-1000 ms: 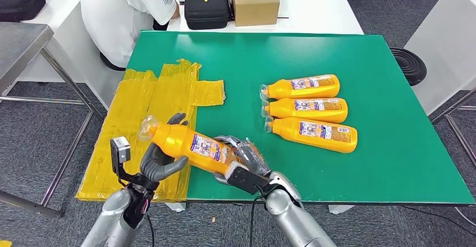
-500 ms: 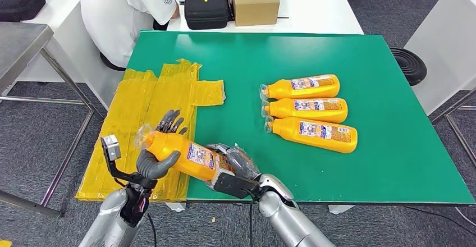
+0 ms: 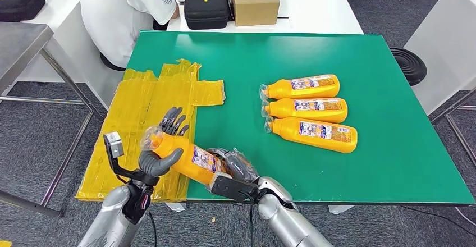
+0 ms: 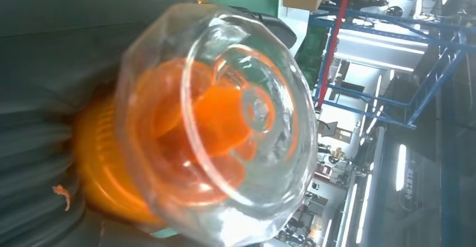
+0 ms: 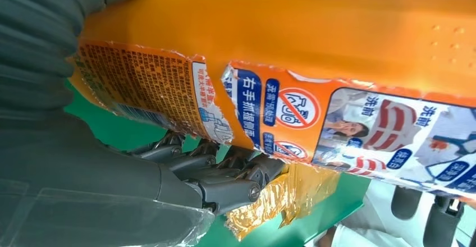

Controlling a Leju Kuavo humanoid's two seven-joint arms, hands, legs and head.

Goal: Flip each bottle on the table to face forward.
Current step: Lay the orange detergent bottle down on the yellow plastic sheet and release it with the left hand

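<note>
Big green bench (image 3: pixel 387 163) fills the play here: the yellow plastic sheeting (image 3: pixel 151 118) is draped over its left side and hanging past the near edge, with a person in a white shirt (image 3: pixel 120 11) seated just beyond the far-left corner. Out on the right half of the bench, three orange bottles (image 3: pixel 306 109) lie side by side in a neat row, caps toward the sheeting, printed labels up, so by my read those three look settled and already turned the way the task wants. That leaves the fourth bottle (image 3: pixel 188 156), held up over the bench's near-left edge, slanting across the border of green and yellow, label with its small print and warning icons showing, clear cap end toward the left. The right robot hand (image 3: pixel 233 168) is wrapped under the bottle's base end, fingers closed around the body and carrying it. The left robot hand (image 3: pixel 163 149) cradles the neck end, thumb laid over it, the other fingers fanned out loose above the clear cap (image 4: pixel 216 129). It looks like a two-handed turn in progress, I'd judge: this last bottle is neither rotated fully nor laid down yet, so the job seems three parts done with one to finish.
</note>
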